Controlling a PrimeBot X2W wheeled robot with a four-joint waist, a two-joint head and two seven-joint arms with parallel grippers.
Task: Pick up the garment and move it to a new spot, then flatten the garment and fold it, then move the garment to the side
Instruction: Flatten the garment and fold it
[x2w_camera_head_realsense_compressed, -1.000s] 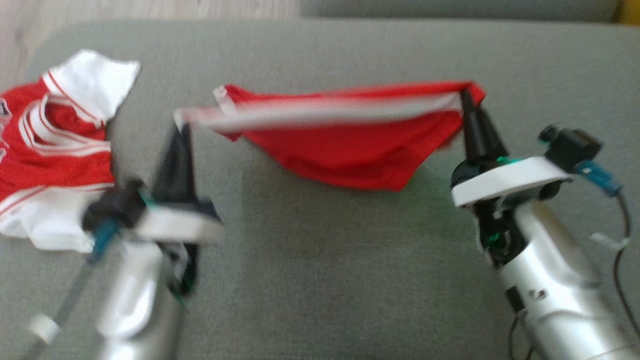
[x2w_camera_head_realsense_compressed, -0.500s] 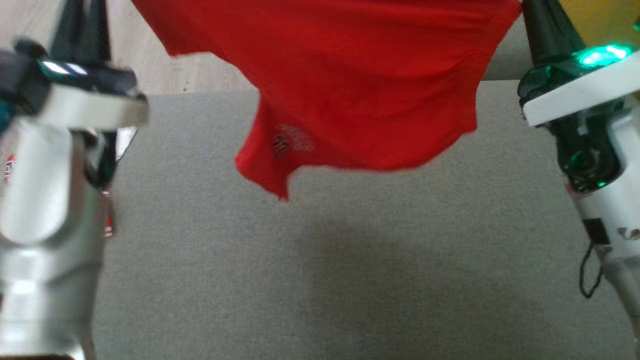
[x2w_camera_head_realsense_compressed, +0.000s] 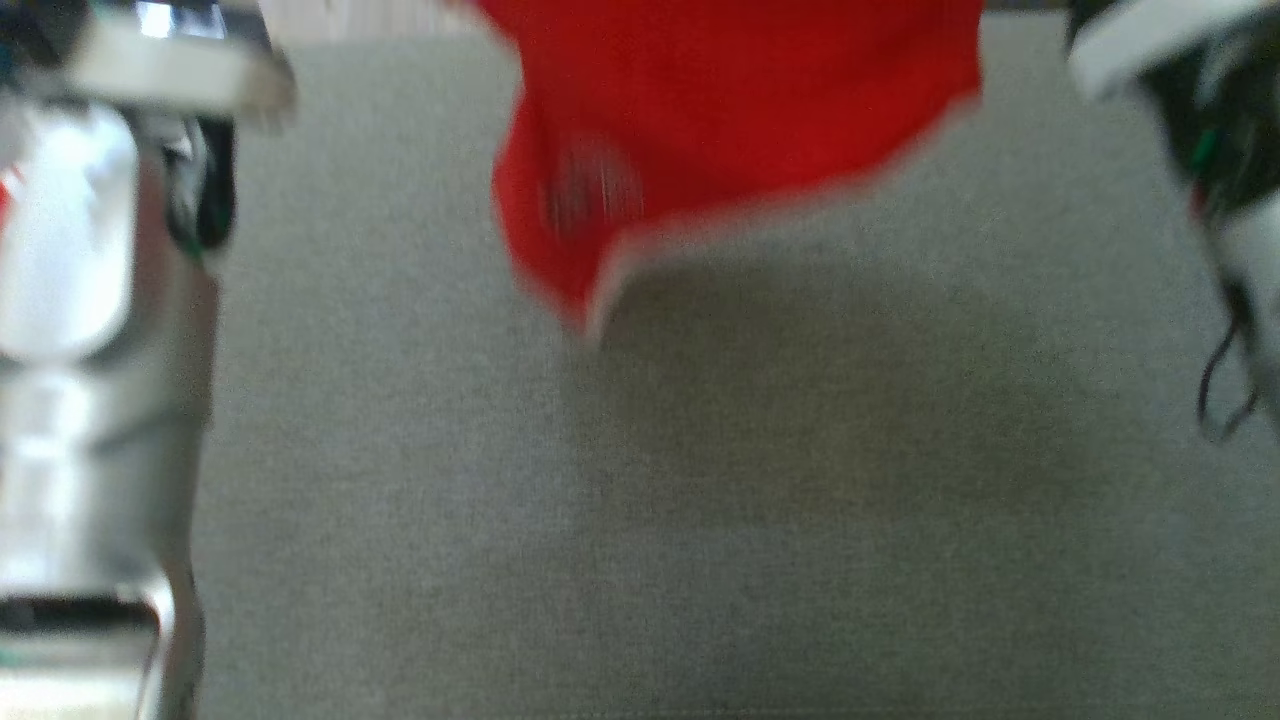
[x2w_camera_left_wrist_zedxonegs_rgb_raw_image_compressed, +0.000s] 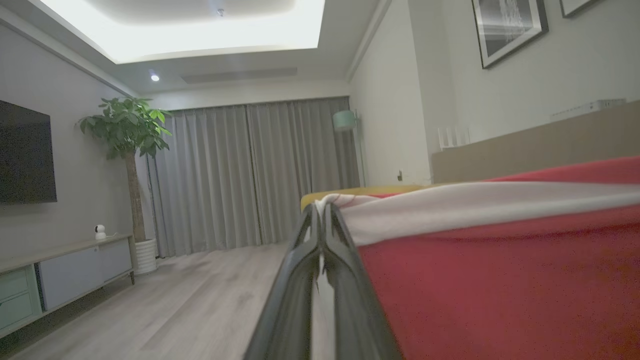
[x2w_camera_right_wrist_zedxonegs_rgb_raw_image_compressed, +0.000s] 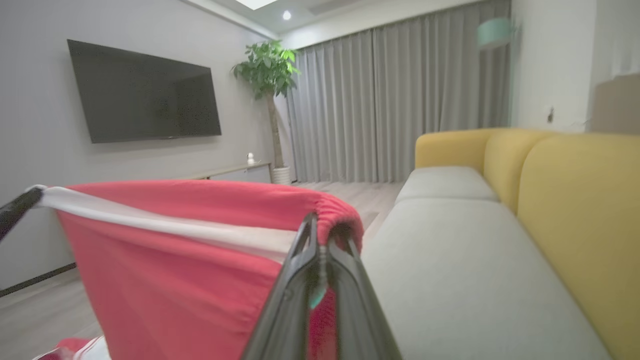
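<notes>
The smooth red garment (x2w_camera_head_realsense_compressed: 730, 120) hangs in the air above the grey woven cushion (x2w_camera_head_realsense_compressed: 700, 520), its white-banded top edge stretched taut. The left gripper (x2w_camera_left_wrist_zedxonegs_rgb_raw_image_compressed: 321, 212) pinches its left corner, the right gripper (x2w_camera_right_wrist_zedxonegs_rgb_raw_image_compressed: 322, 235) its gathered right corner, fingers pressed together.

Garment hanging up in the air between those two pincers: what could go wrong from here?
The left pincer and right pincer each pinch just an end of the white band, so a jerk might pull the garment free. It hangs unevenly, one corner drooping, so it may land creased on the cushion.
</notes>
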